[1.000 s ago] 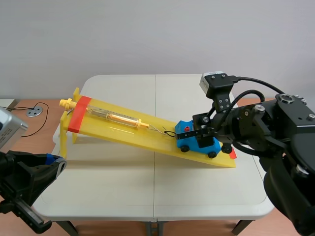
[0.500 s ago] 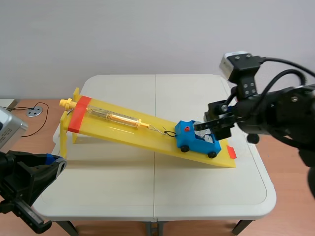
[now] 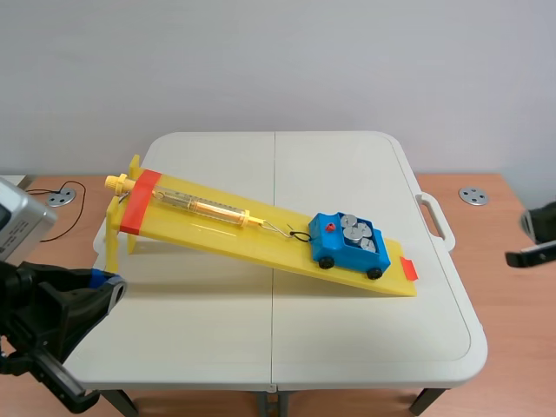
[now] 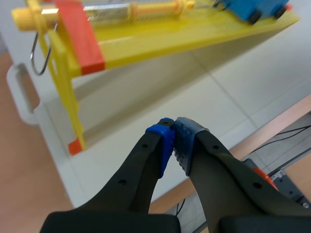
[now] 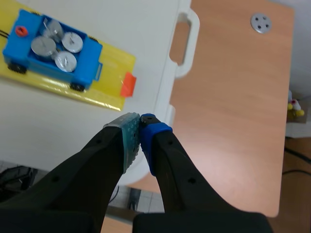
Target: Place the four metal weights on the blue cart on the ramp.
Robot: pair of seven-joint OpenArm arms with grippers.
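A blue cart (image 3: pixel 349 246) with black wheels sits near the low end of the yellow ramp (image 3: pixel 261 233). Several round metal weights (image 3: pixel 356 230) lie in its bed, also seen as weights (image 5: pixel 57 46) in the cart (image 5: pixel 48 51) from the right wrist view. A string hooks the cart to a spring scale (image 3: pixel 204 208) lying up the ramp. My right gripper (image 5: pixel 140 121) is shut on nothing, hovering off the table's right edge; only a sliver of that arm (image 3: pixel 537 239) shows in the scene view. My left gripper (image 4: pixel 173 127) is shut, empty, low beyond the table's left front corner.
The ramp's raised end stands on yellow legs (image 4: pixel 68 104) with an orange-red band (image 3: pixel 139 201). The white folding table (image 3: pixel 217 339) has a carry handle (image 5: pixel 184 41) on its right side. A wooden desk top (image 5: pixel 233 97) lies beyond it.
My right arm has pulled back from the cart to the far right, off the table. The weights now show in the cart's bed. The left arm has barely shifted.
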